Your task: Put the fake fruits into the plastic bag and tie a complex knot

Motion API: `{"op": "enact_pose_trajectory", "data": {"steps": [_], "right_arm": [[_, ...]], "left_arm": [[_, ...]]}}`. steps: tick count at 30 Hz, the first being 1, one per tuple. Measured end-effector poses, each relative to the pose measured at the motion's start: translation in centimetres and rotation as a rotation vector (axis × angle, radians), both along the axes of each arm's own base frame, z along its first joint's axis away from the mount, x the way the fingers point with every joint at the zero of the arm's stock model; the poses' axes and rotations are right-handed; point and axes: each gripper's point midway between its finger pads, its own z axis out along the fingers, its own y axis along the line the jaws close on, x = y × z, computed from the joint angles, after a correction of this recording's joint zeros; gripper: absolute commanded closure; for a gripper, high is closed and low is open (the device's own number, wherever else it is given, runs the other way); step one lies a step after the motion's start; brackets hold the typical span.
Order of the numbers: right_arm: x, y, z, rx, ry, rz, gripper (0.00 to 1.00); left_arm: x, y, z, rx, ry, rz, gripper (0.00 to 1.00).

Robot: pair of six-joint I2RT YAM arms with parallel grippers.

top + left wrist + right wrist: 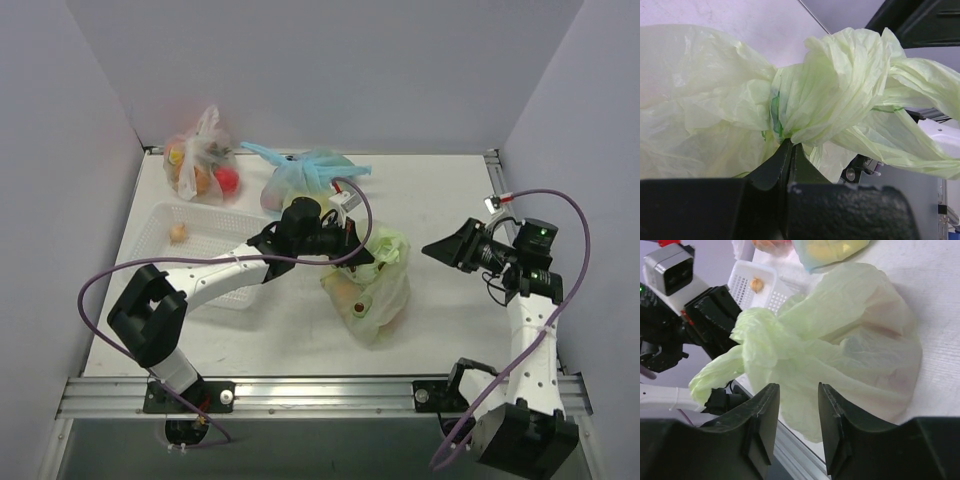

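The left gripper (pixel 788 145) is closed on the pale green plastic bag (pixel 700 100) just under its knot (pixel 835 90), mid-table. The right gripper (pixel 797 390), jaws apart and empty, is held clear. A loose tail should be taken close to the knot and drawn slowly. Farther back, one fake fruit (pixel 178 233) lies in the white basket (pixel 215 225).

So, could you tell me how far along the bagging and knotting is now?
Done: fruit shows through the plastic bag, and its neck is twisted into a knot. In hand: the left gripper is shut at that knot; the right gripper is open, off the bag. Left: probably another tie, and one small fruit sits in the white basket.
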Motion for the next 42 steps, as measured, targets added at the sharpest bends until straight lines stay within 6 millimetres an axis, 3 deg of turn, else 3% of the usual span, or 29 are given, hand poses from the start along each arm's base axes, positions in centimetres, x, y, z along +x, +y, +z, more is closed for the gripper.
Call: {"op": "enact_pose_trajectory", "data": {"steps": [4,10,14,30,37,42], "right_arm": [[1.3,0.2,-2.2,-0.010,0.047,0.024,0.70],[1.5,3.4,-6.0,-0.019,0.109,0.166,0.66],[1.5,4.6,-7.1,-0.015,0.118,0.215,0.64],[-0.9,9.6,-8.0,0.067,0.126,0.365,0.49],[-1.2,10.6,-7.0,0.089,0.102,0.387,0.37],[-1.8,12.0,-6.7,0.103,0.103,0.433,0.34]], "left_arm": [[0.0,0.0,-0.1,0.004,0.004,0.000,1.00],[-0.4,0.0,0.0,-0.003,0.019,-0.013,1.00],[-0.7,-0.1,0.1,-0.012,0.039,-0.026,1.00],[-0.9,-1.2,-1.3,-0.040,0.122,-0.057,1.00],[-1.1,-1.5,-0.1,-0.104,0.131,-0.089,1.00],[-1.9,-1.7,0.4,-0.174,0.172,-0.124,1.00]]}}
